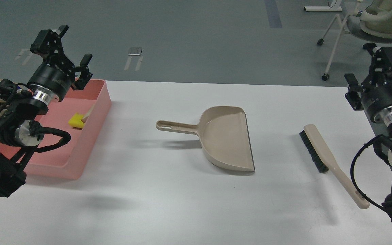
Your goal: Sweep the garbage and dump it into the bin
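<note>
The white bench (182, 204) carries a pink bin (94, 136) at nine o'clock, a beige dustpan (223, 136) near centre (handle pointing left), and a brush (332, 160) at three o'clock.

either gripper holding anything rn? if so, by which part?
Nothing held. Left gripper is open above the pink plastic tub; right gripper is open and empty. Beige dustpan and black-bristled beige brush lie ungripped on the table.

We read this as a robotics lab or test room. A plain white table (196, 204) stands on a grey floor (189, 37) marked with tape (134, 51). A wheeled office chair (362, 27) sits at upper right, well apart from the table. Our two black arms with exposed cables frame the table.
</note>
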`<state>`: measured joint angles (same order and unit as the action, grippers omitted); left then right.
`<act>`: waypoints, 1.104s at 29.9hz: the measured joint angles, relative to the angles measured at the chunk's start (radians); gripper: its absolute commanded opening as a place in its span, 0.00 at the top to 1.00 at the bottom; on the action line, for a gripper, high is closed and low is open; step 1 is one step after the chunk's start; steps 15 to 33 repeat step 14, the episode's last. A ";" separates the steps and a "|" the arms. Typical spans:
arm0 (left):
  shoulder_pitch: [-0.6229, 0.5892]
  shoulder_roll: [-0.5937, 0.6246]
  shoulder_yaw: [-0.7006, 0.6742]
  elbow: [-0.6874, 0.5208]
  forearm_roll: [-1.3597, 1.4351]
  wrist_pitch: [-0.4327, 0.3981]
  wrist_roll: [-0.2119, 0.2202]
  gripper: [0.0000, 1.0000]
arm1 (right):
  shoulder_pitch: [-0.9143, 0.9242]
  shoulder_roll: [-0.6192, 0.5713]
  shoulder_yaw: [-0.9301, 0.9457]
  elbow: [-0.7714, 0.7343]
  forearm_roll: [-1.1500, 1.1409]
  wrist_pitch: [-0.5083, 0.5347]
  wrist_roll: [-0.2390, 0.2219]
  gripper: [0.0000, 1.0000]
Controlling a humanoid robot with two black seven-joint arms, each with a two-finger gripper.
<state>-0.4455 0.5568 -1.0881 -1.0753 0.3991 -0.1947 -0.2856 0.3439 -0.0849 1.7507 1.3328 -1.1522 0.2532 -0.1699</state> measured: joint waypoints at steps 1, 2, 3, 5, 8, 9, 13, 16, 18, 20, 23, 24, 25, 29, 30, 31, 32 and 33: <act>0.000 -0.004 -0.004 0.001 -0.013 0.000 0.000 0.02 | 0.022 0.009 0.000 -0.019 0.036 -0.003 0.000 0.00; 0.000 -0.007 -0.006 0.002 -0.022 0.000 0.000 0.02 | 0.036 0.014 0.000 -0.029 0.065 -0.004 0.000 0.00; 0.000 -0.012 -0.007 0.006 -0.033 0.000 0.000 0.02 | 0.049 0.022 0.000 -0.038 0.103 -0.006 0.001 0.00; 0.000 -0.022 -0.011 0.015 -0.060 0.000 0.000 0.02 | 0.063 0.042 -0.001 -0.047 0.166 -0.009 0.001 0.00; 0.002 -0.037 -0.029 0.020 -0.104 -0.003 0.000 0.02 | 0.081 0.070 -0.002 -0.050 0.218 -0.028 0.001 0.00; 0.004 -0.040 -0.034 0.021 -0.111 -0.004 0.000 0.02 | 0.089 0.076 -0.003 -0.052 0.224 -0.037 0.001 0.00; 0.006 -0.057 -0.041 0.022 -0.120 -0.007 0.002 0.02 | 0.127 0.084 -0.004 -0.082 0.230 -0.056 0.002 0.00; 0.006 -0.059 -0.042 0.022 -0.120 -0.007 0.002 0.02 | 0.136 0.084 -0.004 -0.092 0.230 -0.057 0.002 0.00; 0.006 -0.059 -0.042 0.022 -0.120 -0.007 0.002 0.02 | 0.136 0.084 -0.004 -0.092 0.230 -0.057 0.002 0.00; 0.006 -0.059 -0.042 0.022 -0.120 -0.007 0.002 0.02 | 0.136 0.084 -0.004 -0.092 0.230 -0.057 0.002 0.00; 0.006 -0.059 -0.042 0.022 -0.120 -0.007 0.002 0.02 | 0.136 0.084 -0.004 -0.092 0.230 -0.057 0.002 0.00; 0.006 -0.059 -0.042 0.022 -0.120 -0.007 0.002 0.02 | 0.136 0.084 -0.004 -0.092 0.230 -0.057 0.002 0.00; 0.006 -0.059 -0.042 0.022 -0.120 -0.007 0.002 0.02 | 0.136 0.084 -0.004 -0.092 0.230 -0.057 0.002 0.00; 0.006 -0.059 -0.042 0.022 -0.120 -0.007 0.002 0.02 | 0.136 0.084 -0.004 -0.092 0.230 -0.057 0.002 0.00; 0.006 -0.059 -0.042 0.022 -0.120 -0.007 0.002 0.02 | 0.136 0.084 -0.004 -0.092 0.230 -0.057 0.002 0.00; 0.006 -0.059 -0.042 0.022 -0.120 -0.007 0.002 0.02 | 0.136 0.084 -0.004 -0.092 0.230 -0.057 0.002 0.00; 0.006 -0.059 -0.042 0.022 -0.120 -0.007 0.002 0.02 | 0.136 0.084 -0.004 -0.092 0.230 -0.057 0.002 0.00; 0.006 -0.059 -0.042 0.022 -0.120 -0.007 0.002 0.02 | 0.136 0.084 -0.004 -0.092 0.230 -0.057 0.002 0.00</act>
